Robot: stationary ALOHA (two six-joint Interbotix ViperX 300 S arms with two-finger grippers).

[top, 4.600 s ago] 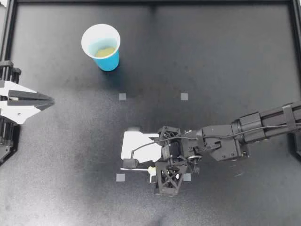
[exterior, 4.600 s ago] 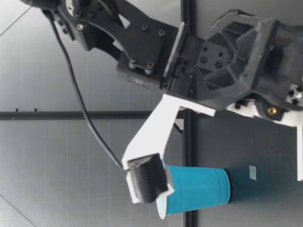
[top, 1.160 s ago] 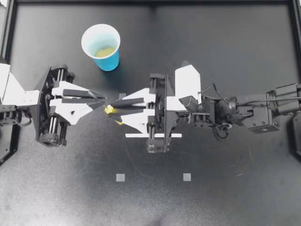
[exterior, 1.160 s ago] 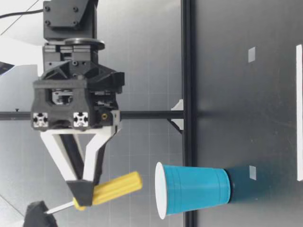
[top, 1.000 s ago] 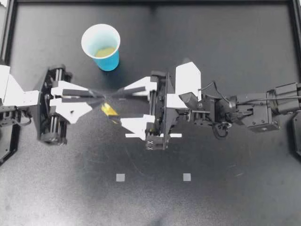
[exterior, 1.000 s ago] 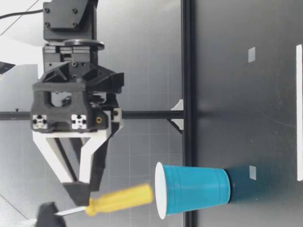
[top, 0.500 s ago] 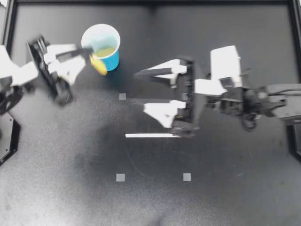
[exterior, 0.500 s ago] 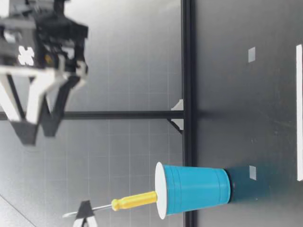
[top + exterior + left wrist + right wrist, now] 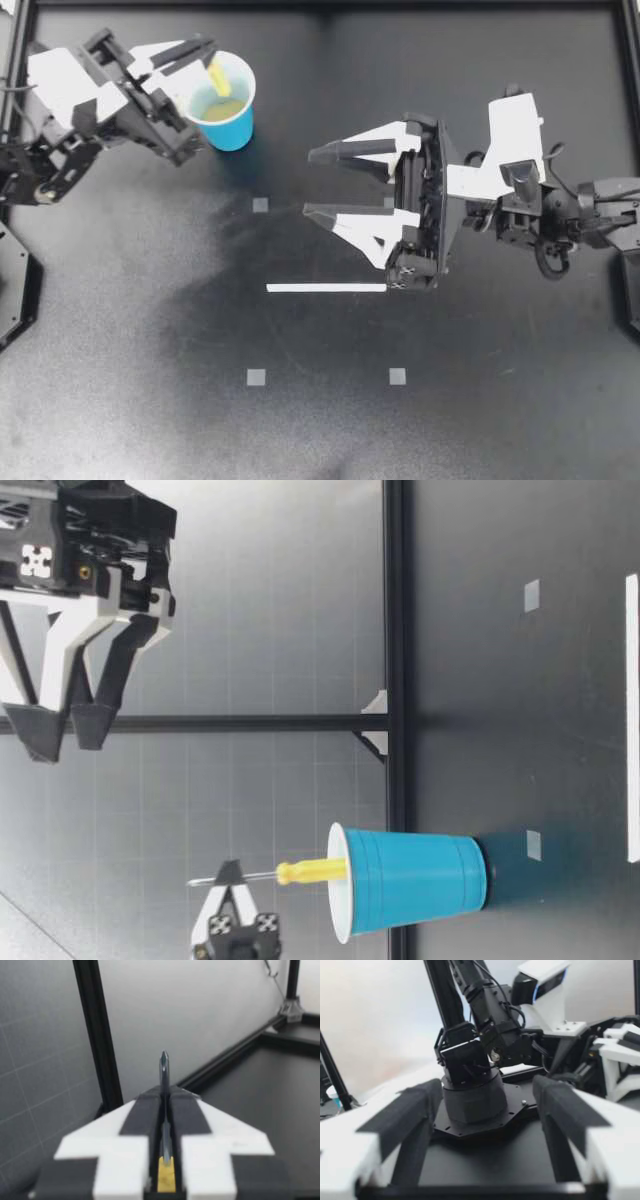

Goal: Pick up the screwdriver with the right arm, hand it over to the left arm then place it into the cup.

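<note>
1. My left gripper (image 9: 205,52) is over at my left side of the surface (image 9: 480,420), and its jaws are clamped tight on the screwdriver (image 9: 217,76). The left wrist view shows the steel shaft pinched between them. The tip pokes up above them, and the yellow handle shows below them.
2. The screwdriver hangs handle-down, close to upright, right above the blue cup (image 9: 233,130). In the low view the end of the handle sits at the rim, just dipping into the mouth.
3. The cup stands upright on the surface with its mouth open. There is a yellowish patch at its bottom, and I cannot tell what it is.
4. My right gripper (image 9: 308,183) is out over the middle of the surface, well apart from the cup. Its jaws are spread wide with nothing between them. The low view has it high above the surface.
5. A thin white strip (image 9: 325,288) lies flat on the surface near my right gripper. Small grey tape squares (image 9: 256,377) dot the surface around it.
</note>
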